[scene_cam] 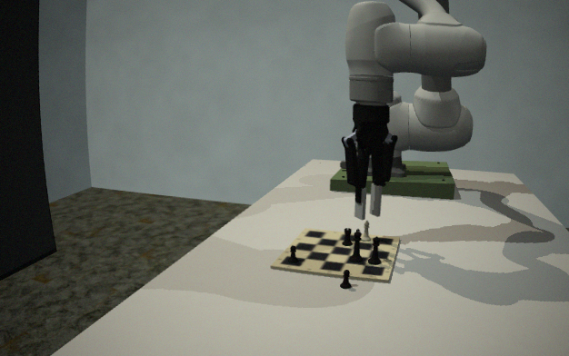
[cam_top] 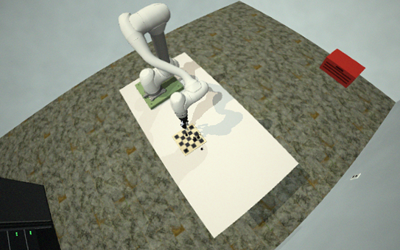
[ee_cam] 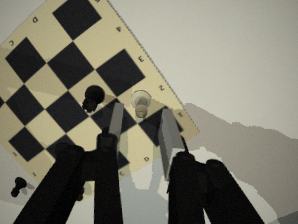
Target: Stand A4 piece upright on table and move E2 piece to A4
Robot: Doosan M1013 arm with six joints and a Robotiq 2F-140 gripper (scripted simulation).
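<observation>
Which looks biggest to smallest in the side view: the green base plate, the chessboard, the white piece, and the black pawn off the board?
1. Chessboard, though it sits nearer the camera.
2. Green base plate, partly hidden.
3. White piece and black pawn: too alike to rank.

Chessboard (ee_cam: 80, 76) cut off at wrist view's left edge; top-view pieces too small.
</observation>
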